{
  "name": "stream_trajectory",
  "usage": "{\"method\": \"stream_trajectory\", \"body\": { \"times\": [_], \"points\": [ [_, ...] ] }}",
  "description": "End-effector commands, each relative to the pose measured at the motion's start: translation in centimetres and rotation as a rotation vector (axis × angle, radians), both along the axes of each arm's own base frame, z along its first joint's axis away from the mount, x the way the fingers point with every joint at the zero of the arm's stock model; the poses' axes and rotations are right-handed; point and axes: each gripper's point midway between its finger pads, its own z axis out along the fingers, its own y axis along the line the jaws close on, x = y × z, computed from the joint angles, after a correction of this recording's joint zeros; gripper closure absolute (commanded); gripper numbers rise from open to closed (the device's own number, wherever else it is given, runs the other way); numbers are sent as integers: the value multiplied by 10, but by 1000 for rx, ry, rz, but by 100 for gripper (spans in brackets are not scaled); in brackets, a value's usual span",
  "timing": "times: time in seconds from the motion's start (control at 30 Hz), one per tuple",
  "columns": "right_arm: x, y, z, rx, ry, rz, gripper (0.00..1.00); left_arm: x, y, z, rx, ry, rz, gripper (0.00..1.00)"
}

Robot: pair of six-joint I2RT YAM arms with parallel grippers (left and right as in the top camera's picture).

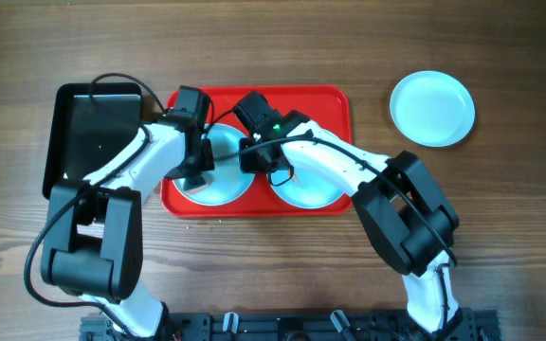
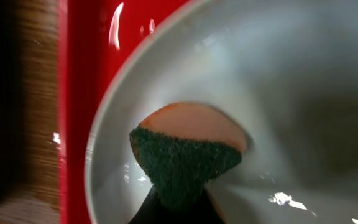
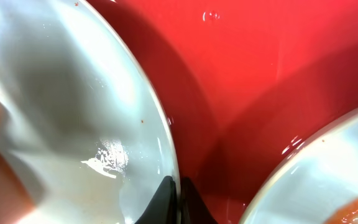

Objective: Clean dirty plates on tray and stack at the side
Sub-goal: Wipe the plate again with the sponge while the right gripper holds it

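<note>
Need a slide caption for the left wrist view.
Green-faced sponge set against a pale plate on the red tray.

two plates on tray, third plate right of it

The tray is glossy red, and the plates are pale aqua-white, one on the tray carrying an orange-brown smear. The sponge is speckled dark green over peach-orange. The table shows brown wood grain, and the smaller tray is black.
</note>
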Motion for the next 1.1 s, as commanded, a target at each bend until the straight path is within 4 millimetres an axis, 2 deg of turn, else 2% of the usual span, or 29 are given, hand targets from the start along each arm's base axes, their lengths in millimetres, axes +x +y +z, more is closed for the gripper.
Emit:
{"method": "stream_trajectory", "body": {
  "times": [0.0, 0.13, 0.2, 0.33, 0.6, 0.73, 0.8, 0.87, 0.97, 1.07],
  "points": [
    [0, -15, -15, -68, 11, -18, 96, 27, -10, 32, -60, -95, -1, 96],
    [1, -15, -15, -68, 11, -18, 96, 33, -72, 61, -413, -136, -80, 96],
    [1, -15, -15, -67, 10, -18, 96, 31, -91, 67, -520, -124, -107, 96],
    [1, -14, -15, -65, 7, -18, 96, 23, -93, 50, -523, -64, -78, 96],
    [1, -15, -15, -65, 8, -18, 96, -3, -91, -4, -494, 82, -17, 96],
    [1, -15, -15, -67, 10, -17, 96, -2, -67, -15, -365, 78, 11, 96],
    [1, -15, -15, -68, 11, -18, 96, -1, -47, -19, -258, 68, 30, 96],
    [1, -15, -15, -68, 10, -18, 96, -1, -18, -20, -120, 58, 49, 96],
    [1, -15, -15, -68, 10, -18, 96, -1, 20, -15, 60, 42, 85, 96],
    [1, -15, -15, -67, 9, -18, 96, 2, 45, -4, 167, 12, 113, 96]
  ]
}}
